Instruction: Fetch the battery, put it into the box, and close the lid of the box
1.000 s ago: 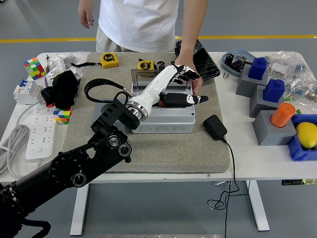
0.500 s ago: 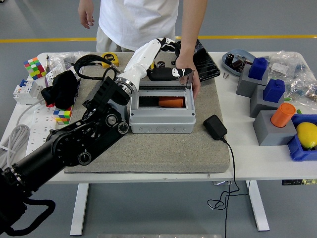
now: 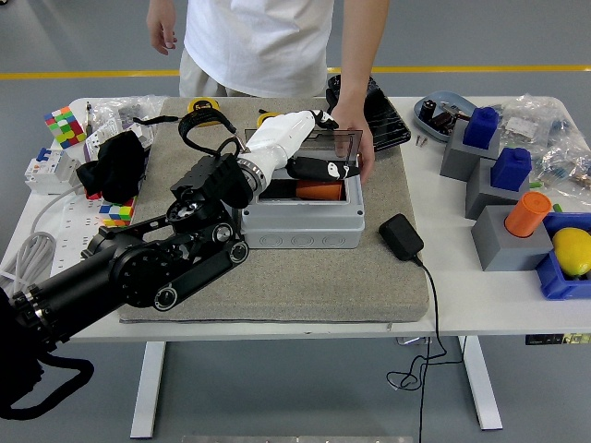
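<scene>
My left hand (image 3: 319, 148) is open beside the transparent lid (image 3: 343, 143); the orange battery (image 3: 319, 189) lies inside the grey box (image 3: 300, 217). Closing could pinch the person's hand (image 3: 355, 138).

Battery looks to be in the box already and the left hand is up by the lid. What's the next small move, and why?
Probably swing the lid forward and down. The orange battery already lies inside the grey box, the clear lid stands raised at its far edge, and the left hand is right at it. A person's hand holds the box's far right corner, so go slowly.
</scene>
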{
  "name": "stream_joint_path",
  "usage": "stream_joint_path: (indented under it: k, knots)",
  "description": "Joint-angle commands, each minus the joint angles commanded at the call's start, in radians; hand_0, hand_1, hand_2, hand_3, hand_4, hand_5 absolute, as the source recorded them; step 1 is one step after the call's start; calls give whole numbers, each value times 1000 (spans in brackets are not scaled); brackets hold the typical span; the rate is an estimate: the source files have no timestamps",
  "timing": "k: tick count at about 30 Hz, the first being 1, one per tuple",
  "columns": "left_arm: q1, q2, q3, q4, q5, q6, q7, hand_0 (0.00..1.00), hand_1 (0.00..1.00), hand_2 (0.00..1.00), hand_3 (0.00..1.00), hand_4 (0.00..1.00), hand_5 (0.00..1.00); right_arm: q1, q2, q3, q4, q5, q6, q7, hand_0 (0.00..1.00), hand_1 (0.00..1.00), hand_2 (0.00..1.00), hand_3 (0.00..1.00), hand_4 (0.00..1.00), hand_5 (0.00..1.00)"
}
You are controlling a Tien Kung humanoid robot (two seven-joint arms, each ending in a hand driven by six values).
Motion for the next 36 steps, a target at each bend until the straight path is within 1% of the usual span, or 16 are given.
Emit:
stream_joint_path:
  k: [3,4,9,10,15,16,20,23,29,33,36]
  knots:
    - [20,12,-5,-26,-4,-9,11,791,826,794,778,998,639,0,1,0,0,0,1,0,499,626,676,620,998,549]
    - [30,19,-8,-42,-9,-10,14,759,799,777,767,998,640,1,0,3,1,-2,0,1,500,626,676,620,998,549]
    - [73,58,-16,-141,-30,-18,30,759,799,777,767,998,640,4,0,5,1,-4,-1,2,500,626,676,620,998,549]
    - [79,63,-16,-158,-33,-19,32,742,775,768,762,998,646,4,1,5,1,-5,-1,1,500,626,676,621,998,548]
    - [107,83,-15,-225,-57,-27,48,742,775,768,762,998,646,3,2,6,2,-5,-1,1,500,626,676,621,998,548]
    - [114,86,-12,-235,-63,-28,50,729,759,762,761,998,648,2,2,6,2,-5,-1,1,500,626,676,619,998,547]
    - [142,95,-7,-259,-91,-30,55,729,759,762,761,998,648,1,1,8,2,-6,-2,1,500,626,676,619,998,547]
    - [163,93,-7,-263,-104,-33,58,718,753,758,759,998,652,-1,2,9,1,-5,-1,1,500,626,676,619,998,547]
    - [189,92,-21,-284,-115,-33,56,717,750,757,758,998,652,-5,5,11,0,-5,0,1,499,626,676,619,998,545]
    - [214,98,-63,-319,-113,-31,49,717,750,757,758,998,652,-2,4,14,1,-9,0,1,499,626,676,619,998,545]
    - [245,107,-110,-354,-116,-12,24,715,752,755,756,998,653,-2,5,17,2,-9,0,2,500,626,676,620,998,546]
